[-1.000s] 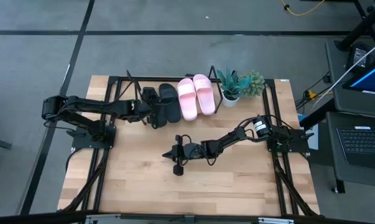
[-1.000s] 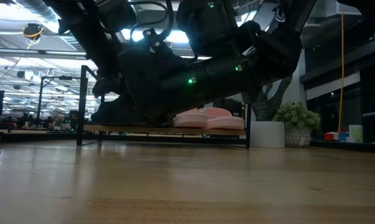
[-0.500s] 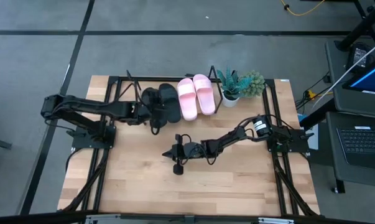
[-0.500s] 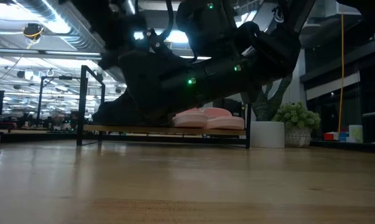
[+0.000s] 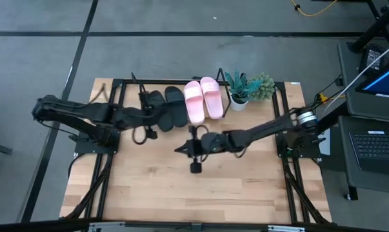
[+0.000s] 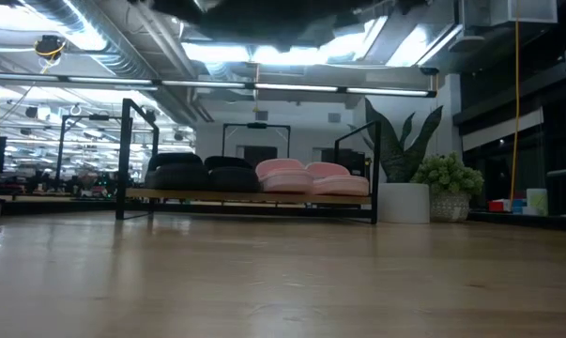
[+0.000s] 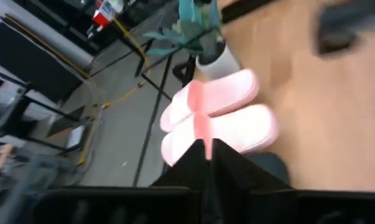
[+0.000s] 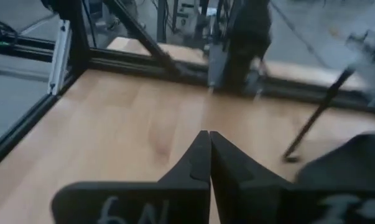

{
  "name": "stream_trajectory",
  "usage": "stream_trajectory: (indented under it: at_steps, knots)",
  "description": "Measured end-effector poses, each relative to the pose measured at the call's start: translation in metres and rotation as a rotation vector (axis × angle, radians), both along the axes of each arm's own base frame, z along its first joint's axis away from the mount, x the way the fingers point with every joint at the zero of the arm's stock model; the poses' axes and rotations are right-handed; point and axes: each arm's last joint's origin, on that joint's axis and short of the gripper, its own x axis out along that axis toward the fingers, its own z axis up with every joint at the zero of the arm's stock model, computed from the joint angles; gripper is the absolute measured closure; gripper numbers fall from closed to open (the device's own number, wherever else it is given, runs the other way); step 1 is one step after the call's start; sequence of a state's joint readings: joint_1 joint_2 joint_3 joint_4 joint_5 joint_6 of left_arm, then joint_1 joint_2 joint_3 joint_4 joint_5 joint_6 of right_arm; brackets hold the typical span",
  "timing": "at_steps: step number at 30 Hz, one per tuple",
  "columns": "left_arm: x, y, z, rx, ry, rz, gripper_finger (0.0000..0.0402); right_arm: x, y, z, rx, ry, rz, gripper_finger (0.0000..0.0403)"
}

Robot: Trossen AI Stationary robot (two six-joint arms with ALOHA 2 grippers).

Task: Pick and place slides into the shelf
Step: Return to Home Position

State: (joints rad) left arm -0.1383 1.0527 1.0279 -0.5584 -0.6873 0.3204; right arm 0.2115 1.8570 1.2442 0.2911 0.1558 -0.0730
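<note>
While the left arm (image 5: 84, 114) reaches in from the desk's (image 5: 149, 193) left edge, the left fingers (image 7: 194, 165) are pressed together and empty, near the shelf (image 6: 245, 196). Along the desk's far edge the shelf holds two black slides (image 5: 175, 108), then two pink slides (image 5: 194, 103). The right fingers (image 8: 197, 158), closed and empty, hover over mid-desk.

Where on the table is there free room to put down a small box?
The front half of the table is bare, from the right gripper to the front edge, between the two arm bases. The back is crowded: the shelf holds four slides, plants stand beside it, and the left gripper hangs before the black pair.
</note>
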Motion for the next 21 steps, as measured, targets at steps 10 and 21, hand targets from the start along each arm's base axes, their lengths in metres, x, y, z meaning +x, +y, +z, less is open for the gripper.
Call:
stream_trajectory:
  at_steps: [10,21]
  knots:
    - [-0.064,-0.009,0.025,-0.181,-0.193,-0.122,0.0399,-0.072,-0.038,0.076,-0.049,-0.074,0.137,0.04]
    - [-0.092,-0.007,-0.07,-0.399,-0.297,-0.308,0.0401,-0.154,-0.058,0.03,-0.028,-0.239,0.16,0.04]
